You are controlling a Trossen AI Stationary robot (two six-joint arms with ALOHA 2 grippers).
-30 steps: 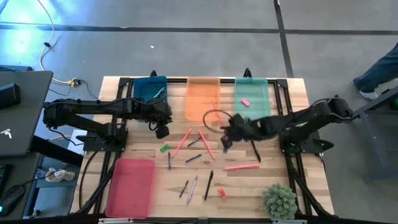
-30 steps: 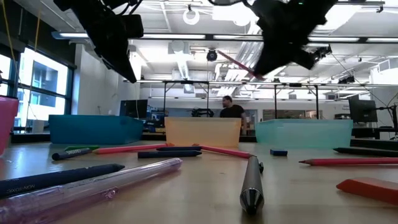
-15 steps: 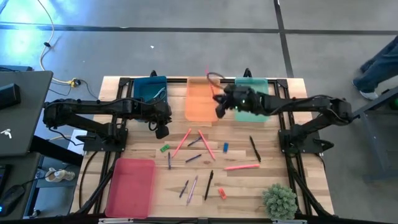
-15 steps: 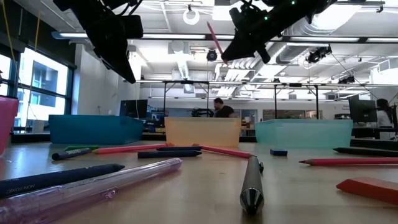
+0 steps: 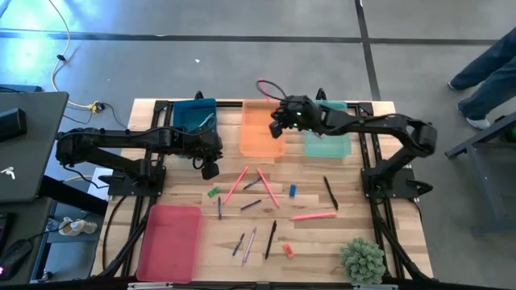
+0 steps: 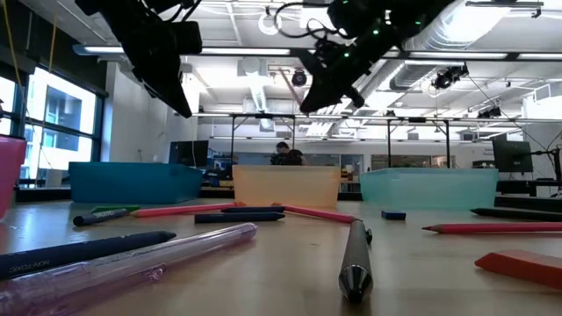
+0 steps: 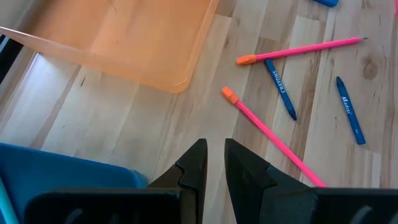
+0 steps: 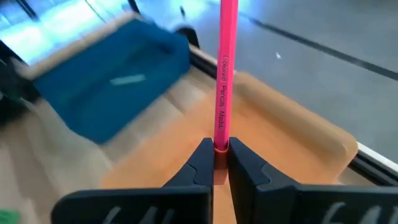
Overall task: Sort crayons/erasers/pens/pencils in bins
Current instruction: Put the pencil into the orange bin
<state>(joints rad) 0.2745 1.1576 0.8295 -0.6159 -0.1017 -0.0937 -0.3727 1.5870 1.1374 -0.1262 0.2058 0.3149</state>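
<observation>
My right gripper [image 5: 279, 122] hangs over the far part of the orange bin [image 5: 260, 141], shut on a pink pencil [image 8: 224, 74]. My left gripper [image 5: 210, 169] waits above the table beside the teal-blue bin [image 5: 193, 114], its fingers [image 7: 200, 163] nearly together and empty. The mint-green bin [image 5: 334, 145] lies at the far right and the pink-red bin [image 5: 169, 242] at the near left. A green eraser [image 5: 213, 192], a blue eraser [image 5: 292, 191] and a red eraser [image 5: 287, 250] lie flat on the table. My right gripper pinches the pink pencil between its two fingers, at a place on the shaft [image 8: 220, 142] near one end. The fingers lie across the pencil, and its long free part sticks up from the fingertips. The pencil is lifted clear, above the orange bin.
Several pink pencils, blue crayons and dark pens lie scattered on the wooden table [image 5: 355, 242] between the bins. A small green plant [image 5: 362, 259] stands at the near right corner. A person's legs [image 5: 484, 72] show beyond the table's right side.
My right gripper has carried the pink pencil from above the middle of the table toward the far edge and to the left, and now hangs over the orange bin. The arm has stretched out and the gripper has turned. The pencil has stayed lifted clear.
</observation>
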